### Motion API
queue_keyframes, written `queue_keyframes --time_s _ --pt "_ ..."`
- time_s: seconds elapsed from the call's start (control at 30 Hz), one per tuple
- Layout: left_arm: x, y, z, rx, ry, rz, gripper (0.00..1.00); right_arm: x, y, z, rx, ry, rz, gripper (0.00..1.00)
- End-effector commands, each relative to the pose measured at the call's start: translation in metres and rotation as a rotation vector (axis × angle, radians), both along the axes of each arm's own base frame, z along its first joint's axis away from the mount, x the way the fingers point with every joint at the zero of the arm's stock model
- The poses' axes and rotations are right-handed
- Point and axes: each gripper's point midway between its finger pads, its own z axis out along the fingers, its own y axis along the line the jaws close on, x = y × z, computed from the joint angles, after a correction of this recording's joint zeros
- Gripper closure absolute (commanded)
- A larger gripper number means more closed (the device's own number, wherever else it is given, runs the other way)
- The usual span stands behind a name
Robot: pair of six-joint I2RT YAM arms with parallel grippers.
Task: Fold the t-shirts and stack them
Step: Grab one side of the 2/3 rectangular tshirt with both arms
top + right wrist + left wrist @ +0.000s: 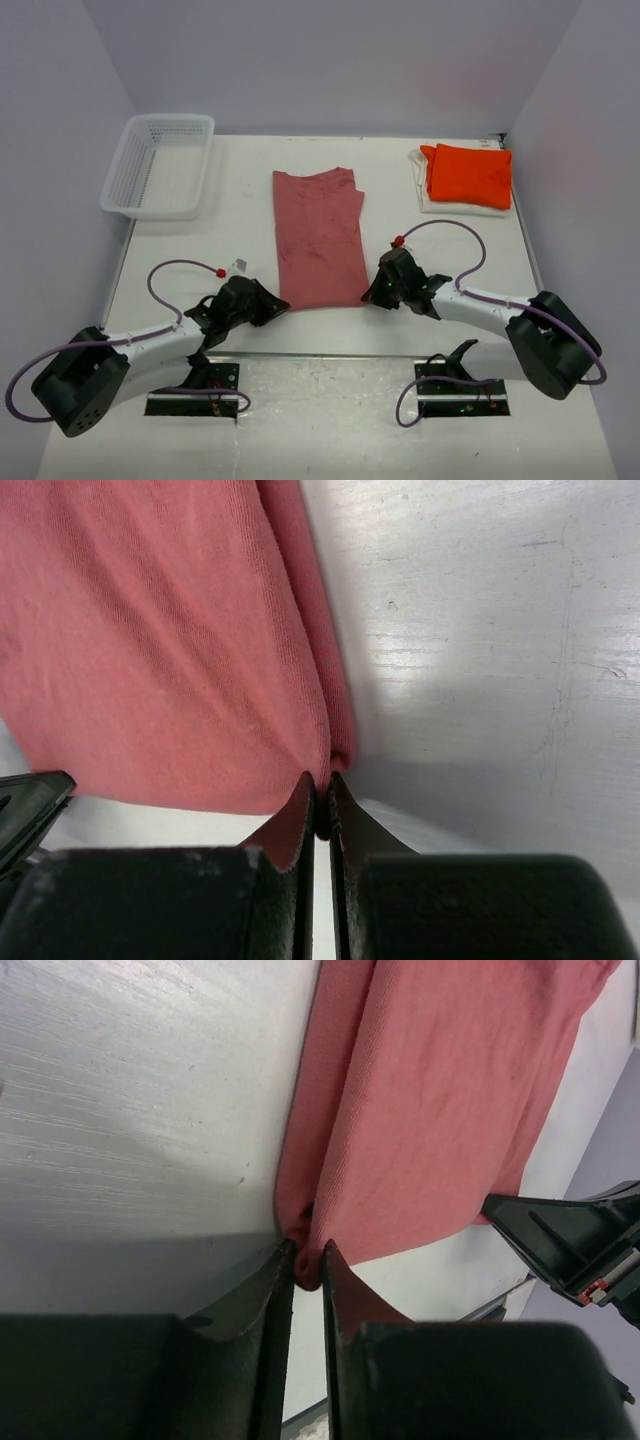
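1. Danger first: both grips sat right at the near corners of the rose shirt (318,240), and the bites looked shallow. A sharp pull could have let the cloth slide out of one tip and dropped that corner back onto the desk (230,200).
2. The shirt lay as a long strip, sides folded in, so each corner was layered. If a tip had caught only the upper layer, lifting would have peeled the strip open and spoiled the fold.
3. An uneven lift was the other worry. With one arm leading, the near edge would have landed skewed across the far half rather than square.
4. A long carry might also have dragged the whole strip along the desk instead of folding it.
5. The left end effector (307,1265) was at the shirt's near-left corner. Its fingers stood close together and the bunched corner was pinched between the tips, with a slim gap showing behind them.
6. The right end effector (322,798) was at the near-right corner, clenched almost tip to tip. The folded edge ran down into the pinch, so it looked like a grasp on a thin bite of cloth.
7. The orange shirt (470,175) sat folded on the white shirt (428,203), far right of the rose shirt. The basket (150,207) stood far left of it.
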Motion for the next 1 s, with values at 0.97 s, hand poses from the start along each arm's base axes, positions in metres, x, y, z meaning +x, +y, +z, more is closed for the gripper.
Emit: queue_keyframes --time_s 0.97 --pt "-0.05 0.021 0.013 0.24 -0.108 -0.221 1.0 -0.041 -0.008 0.029 -0.156 -0.126 0.176 1.0"
